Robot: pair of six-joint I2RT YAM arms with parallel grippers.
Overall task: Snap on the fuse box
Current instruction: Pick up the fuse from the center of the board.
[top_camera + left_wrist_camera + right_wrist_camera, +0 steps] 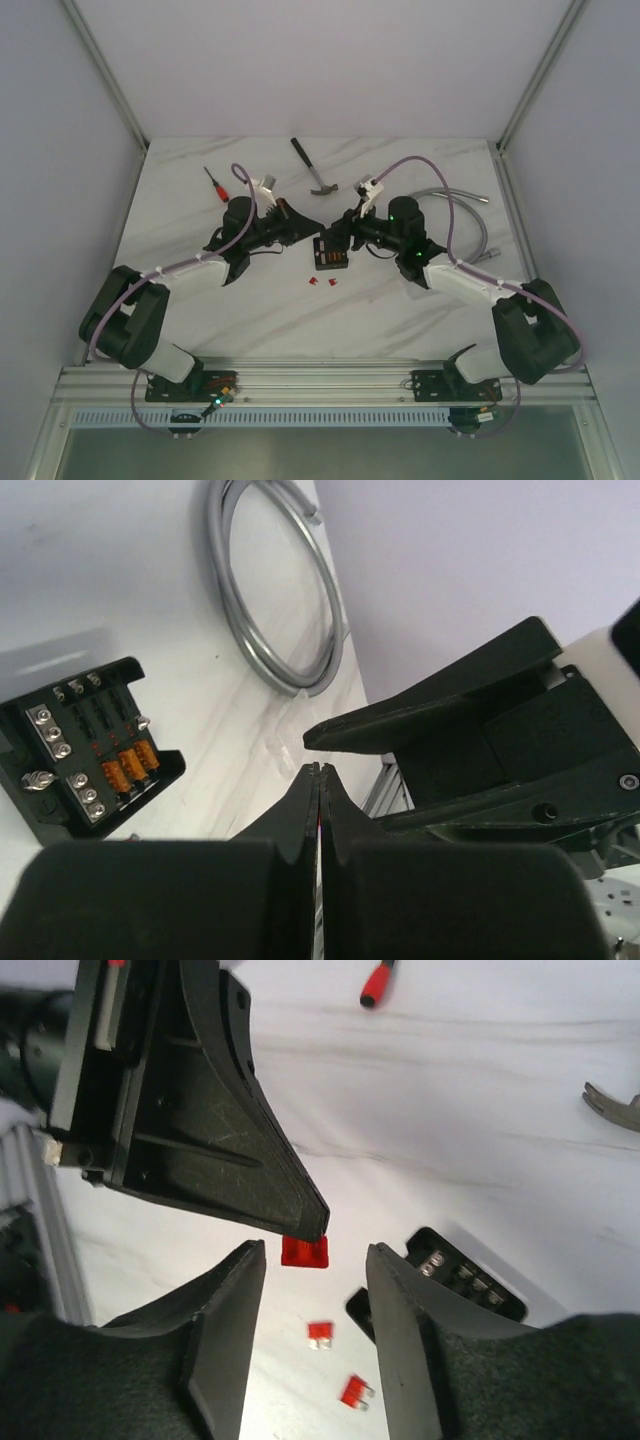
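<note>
Left gripper (318, 780): fingers pressed together, clamped on a small red fuse (304, 1252); only a red sliver showed between them in the left wrist view. Right gripper (316, 1268): fingers spread wide, the held fuse hanging in the gap between them and appearing to touch neither. Fuse box (330, 253) sat uncovered on the table (430, 320), orange fuses showing, just on the near side of both sets of fingertips. Two loose fuses (320, 1335) lay on the table near it.
</note>
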